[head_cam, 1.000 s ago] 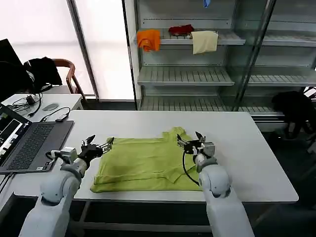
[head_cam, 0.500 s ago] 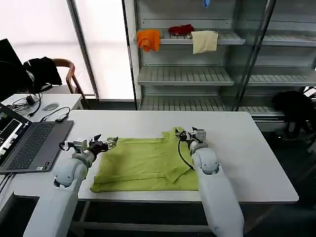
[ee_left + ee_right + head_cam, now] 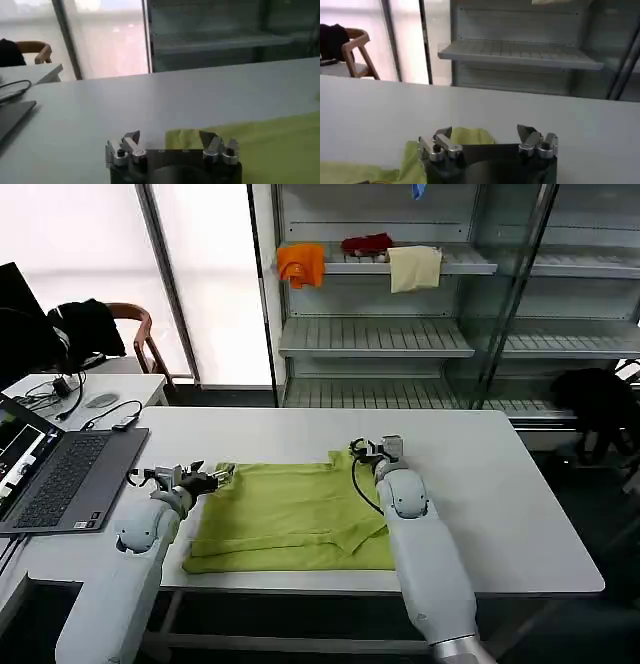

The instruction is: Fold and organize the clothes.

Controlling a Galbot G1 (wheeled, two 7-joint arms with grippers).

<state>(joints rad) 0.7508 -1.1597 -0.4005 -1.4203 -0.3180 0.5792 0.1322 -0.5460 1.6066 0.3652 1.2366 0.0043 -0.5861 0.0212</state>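
Lying flat on the white tabletop (image 3: pixel 500 484), the lime yellow-green cotton T-shirt (image 3: pixel 290 514) sits between both outstretched arms; the left end effector (image 3: pixel 207 478) and right end effector (image 3: pixel 366 450) reach its far corners, jaws spread wide.

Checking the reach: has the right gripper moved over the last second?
Yes. The right gripper has moved away from the robot, toward the far edge of the lime yellow-green cotton T-shirt on the white table.
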